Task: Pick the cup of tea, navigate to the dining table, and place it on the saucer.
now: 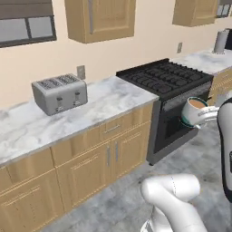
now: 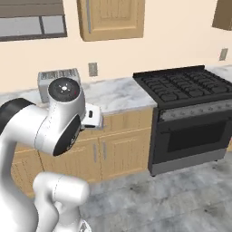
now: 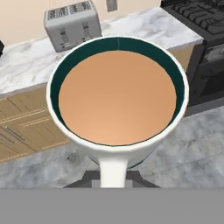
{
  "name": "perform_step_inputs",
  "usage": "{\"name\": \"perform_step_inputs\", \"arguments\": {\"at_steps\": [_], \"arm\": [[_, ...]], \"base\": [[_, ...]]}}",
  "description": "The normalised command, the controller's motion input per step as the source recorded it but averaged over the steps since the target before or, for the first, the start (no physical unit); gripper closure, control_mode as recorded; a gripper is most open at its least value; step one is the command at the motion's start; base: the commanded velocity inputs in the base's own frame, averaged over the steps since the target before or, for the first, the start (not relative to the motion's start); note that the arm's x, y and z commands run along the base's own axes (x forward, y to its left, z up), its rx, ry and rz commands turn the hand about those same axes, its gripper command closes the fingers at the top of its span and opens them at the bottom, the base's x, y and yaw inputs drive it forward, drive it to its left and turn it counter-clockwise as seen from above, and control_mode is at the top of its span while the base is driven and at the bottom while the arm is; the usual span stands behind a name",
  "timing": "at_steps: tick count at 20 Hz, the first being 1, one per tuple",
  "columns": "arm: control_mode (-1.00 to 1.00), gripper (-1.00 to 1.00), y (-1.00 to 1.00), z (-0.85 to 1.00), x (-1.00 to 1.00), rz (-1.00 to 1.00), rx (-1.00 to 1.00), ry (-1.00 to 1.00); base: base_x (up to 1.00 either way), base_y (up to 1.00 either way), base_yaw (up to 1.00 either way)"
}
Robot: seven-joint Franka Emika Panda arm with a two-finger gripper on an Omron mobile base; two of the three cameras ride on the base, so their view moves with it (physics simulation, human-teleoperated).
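From the left base view, we have the cup of tea (image 1: 195, 110) up in the air, held out in front of the black stove (image 1: 170, 81), level with the oven door and tipped a little toward us so the brown tea shows inside. A white handle runs from the cup to the right, toward the arm at the frame's edge; the fingers themselves we cannot make out here. To the left of the stove stretches the marble wall counter (image 1: 104, 102), and well left of the stove on that counter sits the silver four-slot toaster (image 1: 60, 93). A wall outlet (image 1: 81, 71) hangs just above and right of the toaster.

Over to the right base view: the arm's big joint blocks much of the scene left of the stove (image 2: 188, 90). The toaster (image 2: 56, 77) peeks out behind it on the counter (image 2: 115, 95), and the outlet (image 2: 93, 69) shows between toaster and stove.

Now the hand view, and the cup (image 3: 118, 98) is right under us, well above the grey floor, rim white, inner wall dark green, tea flat and brown. Its handle drops straight down into the gripper (image 3: 113, 177), whose dark tips sit pinched either side of it, so we call it clamped on the handle. Beyond the cup, the toaster (image 3: 72, 24) stands on the counter, left of the stove (image 3: 201, 26).
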Motion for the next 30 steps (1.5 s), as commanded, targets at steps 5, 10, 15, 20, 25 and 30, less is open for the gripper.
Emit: {"name": "perform_step_inputs", "arguments": {"at_steps": [5,10,15,20,25,30], "arm": [[1.00,1.00,0.00,0.00,0.00,0.00,0.00,0.00],[1.00,1.00,0.00,0.00,0.00,0.00,0.00,0.00],[1.00,1.00,0.00,0.00,0.00,0.00,0.00,0.00],[1.00,1.00,0.00,0.00,0.00,0.00,0.00,0.00],[1.00,1.00,0.00,0.00,0.00,0.00,0.00,0.00],[1.00,1.00,0.00,0.00,0.00,0.00,0.00,0.00]], "base": [[-0.10,-0.13,-0.65],[-0.01,-0.22,-0.60],[-0.01,-0.30,-0.56],[-0.04,-0.37,-0.55],[0.00,-0.31,-0.52],[0.00,-0.26,-0.43]]}}
